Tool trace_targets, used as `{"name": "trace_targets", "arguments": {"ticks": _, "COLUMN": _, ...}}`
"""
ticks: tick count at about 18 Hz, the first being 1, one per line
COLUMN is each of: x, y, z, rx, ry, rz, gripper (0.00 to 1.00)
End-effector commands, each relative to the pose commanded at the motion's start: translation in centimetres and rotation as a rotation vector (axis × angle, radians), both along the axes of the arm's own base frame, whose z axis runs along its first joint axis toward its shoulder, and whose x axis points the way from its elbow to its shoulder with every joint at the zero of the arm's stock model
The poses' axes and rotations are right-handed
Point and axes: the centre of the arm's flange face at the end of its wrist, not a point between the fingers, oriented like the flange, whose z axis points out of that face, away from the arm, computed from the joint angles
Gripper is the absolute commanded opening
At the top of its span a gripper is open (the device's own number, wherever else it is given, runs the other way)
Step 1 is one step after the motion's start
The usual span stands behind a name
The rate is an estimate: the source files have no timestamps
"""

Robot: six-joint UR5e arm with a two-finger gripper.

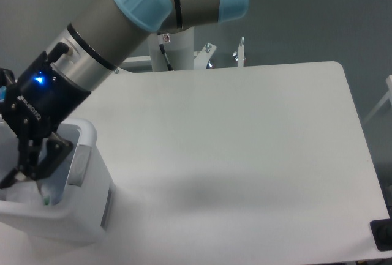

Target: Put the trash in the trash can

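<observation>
A white worktop [245, 155] with rounded corners stands on a plain grey floor [306, 14] under even light, with metal brackets [240, 52] behind its far edge and a small dark object [382, 234] at its near right corner.

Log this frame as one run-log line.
phase: drop-off | gripper: above trash can | jaws: state unclear | wrapper: in can | table: bare

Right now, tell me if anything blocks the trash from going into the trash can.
Nothing visible does. The gripper is already above the open top of the trash can, and pale trash with a green bit lies in it. Whether the fingers hold anything cannot be told.
</observation>
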Motion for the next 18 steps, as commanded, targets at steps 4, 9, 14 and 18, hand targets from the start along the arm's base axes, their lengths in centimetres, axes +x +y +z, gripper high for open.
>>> {"name": "trace_targets", "arguments": {"ticks": 4, "x": -7.0, "y": -2.8, "z": -2.1, "rx": -0.031, "ry": -0.018, "rz": 0.108, "gripper": 1.00}}
{"name": "trace_targets", "arguments": {"ticks": 9, "x": -17.0, "y": -6.3, "z": -8.3, "rx": -0.136, "ry": 0.167, "rz": 0.234, "gripper": 1.00}}
{"name": "trace_targets", "arguments": {"ticks": 14, "x": -25.2, "y": -10.7, "z": -16.4, "rx": -0.419, "ry": 0.475, "rz": 0.297, "gripper": 1.00}}
{"name": "trace_targets", "arguments": {"ticks": 18, "x": -29.1, "y": -14.5, "z": -18.6, "rx": -0.517, "ry": 0.582, "rz": 0.280, "gripper": 1.00}}
